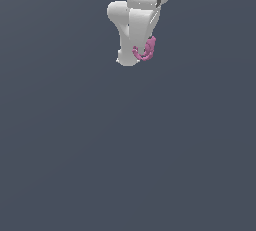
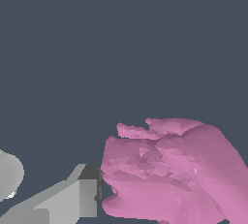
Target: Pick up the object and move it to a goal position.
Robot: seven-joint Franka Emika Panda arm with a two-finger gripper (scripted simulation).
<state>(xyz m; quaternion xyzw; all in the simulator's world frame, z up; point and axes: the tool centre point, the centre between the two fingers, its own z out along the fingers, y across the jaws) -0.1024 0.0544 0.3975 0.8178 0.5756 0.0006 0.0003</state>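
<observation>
The tool [image 1: 136, 55] pinches the pink hooked object [image 1: 145, 50] at its upper part, near the top of the exterior view. In the wrist view the object [image 2: 169, 169] sits against 1 finger [image 2: 72, 199]. The pick-up looks done; carrying it to the goal remains, and no goal marker shows.

Plain backdrop
A flat, uniform dark slate-grey surface [image 1: 65, 150] fills both views, unmarked and featureless throughout.
</observation>
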